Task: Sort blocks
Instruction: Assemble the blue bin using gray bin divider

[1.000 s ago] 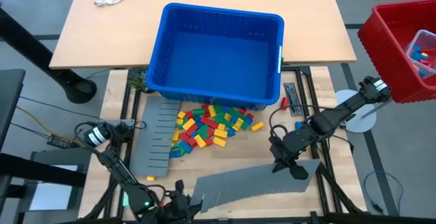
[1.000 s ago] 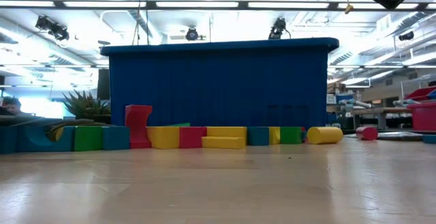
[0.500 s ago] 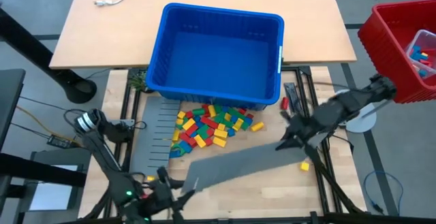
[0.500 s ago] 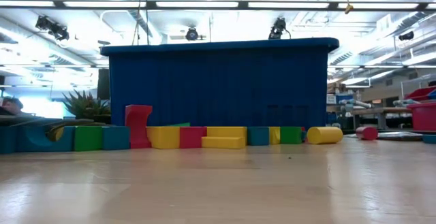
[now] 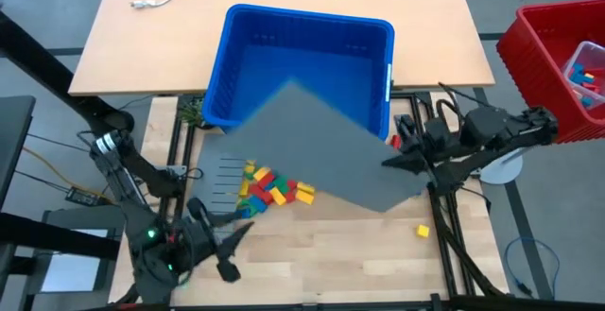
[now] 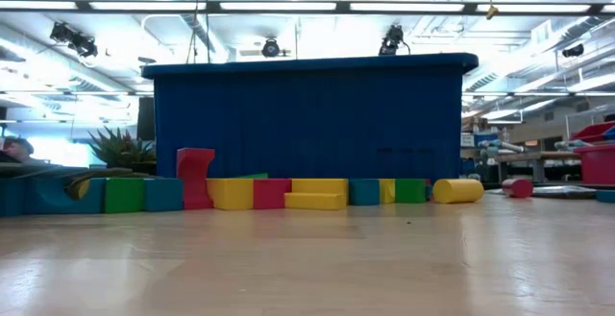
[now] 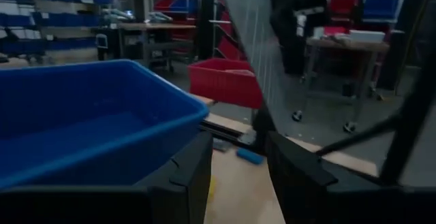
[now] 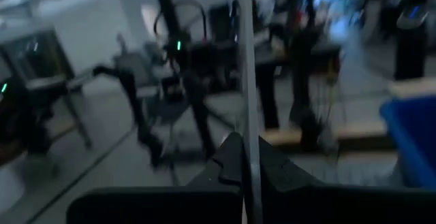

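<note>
The blocks (image 5: 274,186) lie in a red, yellow, green and blue heap on the table before the blue bin (image 5: 307,42); in the low view they form a row (image 6: 288,193) at the bin's wall (image 6: 307,124). My right gripper (image 5: 392,163) is shut on a large flat grey panel (image 5: 326,146) raised over the heap and the bin's near wall. My left gripper (image 5: 222,251) stands open at the near left, with nothing between its fingers (image 7: 197,176). A lone yellow block (image 5: 423,230) lies at the near right. My right gripper pinches the grey panel's right-hand edge (image 8: 249,142) between its two fingers, coming level from the table's right. The panel reaches away from the fingers toward the table's left. It is lifted clear of the table and shows edge-on in the right wrist view.
A second grey ridged panel (image 5: 213,174) lies flat left of the heap. A red bin (image 5: 553,65) stands off the table at the far right. A pale desk top (image 5: 142,46) lies behind the blue bin. Bare wood lies along the near edge (image 5: 340,254).
My left gripper has opened, let go of the panel's left end and drawn up toward the table's left. My right gripper has risen and gone toward the far edge. The panel, held up between both grippers over the table's near part before, is swung up over the heap and bin; the lone yellow block shows.
</note>
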Available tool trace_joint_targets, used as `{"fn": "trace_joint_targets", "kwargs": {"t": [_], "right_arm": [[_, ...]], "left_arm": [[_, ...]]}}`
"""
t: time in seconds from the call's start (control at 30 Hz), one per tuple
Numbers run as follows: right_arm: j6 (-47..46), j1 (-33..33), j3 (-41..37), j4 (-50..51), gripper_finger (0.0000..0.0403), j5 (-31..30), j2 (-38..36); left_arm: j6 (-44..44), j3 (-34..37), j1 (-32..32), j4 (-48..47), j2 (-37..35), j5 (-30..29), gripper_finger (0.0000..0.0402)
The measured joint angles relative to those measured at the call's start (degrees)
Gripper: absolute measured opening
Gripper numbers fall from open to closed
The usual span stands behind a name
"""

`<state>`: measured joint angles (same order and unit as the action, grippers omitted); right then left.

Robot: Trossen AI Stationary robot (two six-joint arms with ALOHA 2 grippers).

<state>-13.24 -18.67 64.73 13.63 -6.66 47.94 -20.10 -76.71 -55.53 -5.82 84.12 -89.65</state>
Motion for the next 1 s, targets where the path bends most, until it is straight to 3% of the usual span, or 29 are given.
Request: {"fn": "trace_joint_targets", "kwargs": {"t": [0.27, 0.47, 0.73, 1.0], "right_arm": [[6.1, 9.0, 0.0, -19.1, 0.0000, -0.9, 3.3], [7.1, 15.3, -0.1, -31.7, 0.0000, 4.0, 7.2], [0.2, 21.7, -0.1, -49.9, 0.0000, 13.5, 13.2], [-1.7, 23.8, -0.1, -59.2, 0.0000, 15.5, 16.5]], "left_arm": [[1.5, 0.0, 5.9, -8.1, -9.9, 10.5, 0.0167], [2.3, 0.0, 11.5, -10.3, -15.5, 19.8, 0.0192], [3.0, 0.0, 20.5, -10.6, -15.8, 31.7, 0.0193], [6.2, 0.0, 30.6, -6.1, -14.5, 47.2, 0.0193]]}}
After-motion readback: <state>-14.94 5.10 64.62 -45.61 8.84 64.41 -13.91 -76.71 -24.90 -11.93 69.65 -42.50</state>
